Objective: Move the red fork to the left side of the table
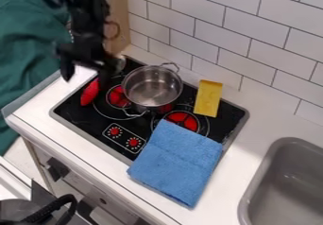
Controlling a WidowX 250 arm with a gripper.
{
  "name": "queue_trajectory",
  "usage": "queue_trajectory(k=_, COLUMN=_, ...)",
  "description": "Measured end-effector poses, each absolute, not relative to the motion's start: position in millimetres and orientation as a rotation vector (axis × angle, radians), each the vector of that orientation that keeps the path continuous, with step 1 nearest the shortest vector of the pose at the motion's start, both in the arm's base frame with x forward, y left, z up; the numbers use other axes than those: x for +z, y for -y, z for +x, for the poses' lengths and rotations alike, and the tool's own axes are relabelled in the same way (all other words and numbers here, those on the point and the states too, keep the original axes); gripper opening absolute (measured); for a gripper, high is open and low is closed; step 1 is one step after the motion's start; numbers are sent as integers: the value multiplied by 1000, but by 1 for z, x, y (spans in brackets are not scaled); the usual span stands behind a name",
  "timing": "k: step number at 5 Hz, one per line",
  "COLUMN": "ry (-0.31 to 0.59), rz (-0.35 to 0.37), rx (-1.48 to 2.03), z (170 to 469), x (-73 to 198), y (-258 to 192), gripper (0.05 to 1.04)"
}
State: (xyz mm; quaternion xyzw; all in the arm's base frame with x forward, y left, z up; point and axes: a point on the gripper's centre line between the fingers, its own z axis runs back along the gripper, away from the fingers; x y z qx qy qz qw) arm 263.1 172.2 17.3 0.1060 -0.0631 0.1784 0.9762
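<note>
Black gripper (90, 73) on a black arm (89, 23), in the upper left of the camera view. Its two fingers stand wide apart, with nothing seen between them. That spread probably suits a grasp from above, around something slim.

The red fork (90, 92) lies on the left part of the black stove (85, 117), close to the rim; its prongs cannot be made out. Its far end points up towards the gripper, just in front of it, so the likely next step is to lower and line up the fingers over it. The white counter (39, 107) left of the stove seems the goal, a short carry away.

To the right of the fork, a metal pot (152, 86) sits upright on the stove, one handle towards the near left. Working from the left would keep the fingers off that handle; closing askew could push the fork into the pot.

A yellow slab (208, 98) lies at the far right of the stove, and a blue cloth (176, 161) drapes over its near right edge. Both lie well apart from the likely route left, so they can stay put.
</note>
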Motion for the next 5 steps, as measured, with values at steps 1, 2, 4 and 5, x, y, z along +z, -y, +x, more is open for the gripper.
queue_trajectory(k=1, ry=235, rz=234, rx=363, z=258, x=56, y=-157, gripper=1003)
queue_trajectory(k=2, ry=297, rz=201, rx=315, z=270, x=72, y=-122, gripper=1002)
queue_trajectory(k=4, ry=277, rz=105, rx=202, z=291, x=69, y=-59, gripper=1001)
queue_trajectory(k=5, ry=233, rz=83, rx=155, z=296, x=62, y=-43, gripper=1001)
